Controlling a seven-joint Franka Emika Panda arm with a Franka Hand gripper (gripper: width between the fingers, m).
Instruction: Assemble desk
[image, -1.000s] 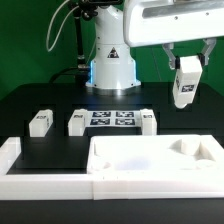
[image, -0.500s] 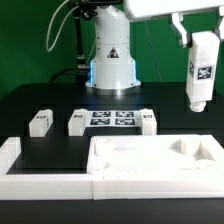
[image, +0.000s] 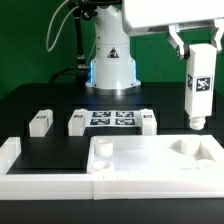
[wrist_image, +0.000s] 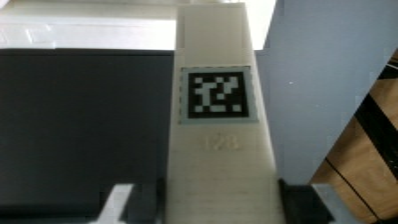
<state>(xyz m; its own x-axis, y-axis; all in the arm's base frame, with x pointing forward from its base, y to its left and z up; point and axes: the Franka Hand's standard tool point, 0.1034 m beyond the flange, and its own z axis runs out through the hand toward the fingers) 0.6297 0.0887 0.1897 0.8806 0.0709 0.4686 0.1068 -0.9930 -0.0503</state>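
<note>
Nearest, the desk panel (image: 140, 162) lies flat on the bench (image: 55, 150), rim up, with a socket (image: 186, 147) at its far corner on the exterior view's right. Just above that socket hangs a leg block (image: 199, 90), upright and tag outward, pinched near its upper end by the hand (image: 197, 48). The wrist view shows the block filling the gap between the fingers (wrist_image: 121, 203).

To seat it well, I judge, the block's lower end should be centred over the socket and held plumb, then pushed straight down slowly. A lean would likely catch it on the rim.

Farther back, two spare leg blocks (image: 77, 122) (image: 148, 122) flank the marker board (image: 112, 118), and a third spare leg block (image: 40, 122) lies apart.

Against half a second ago, the held block is lower and closer to the panel. A second ago it looked foreshortened and not yet upright.
</note>
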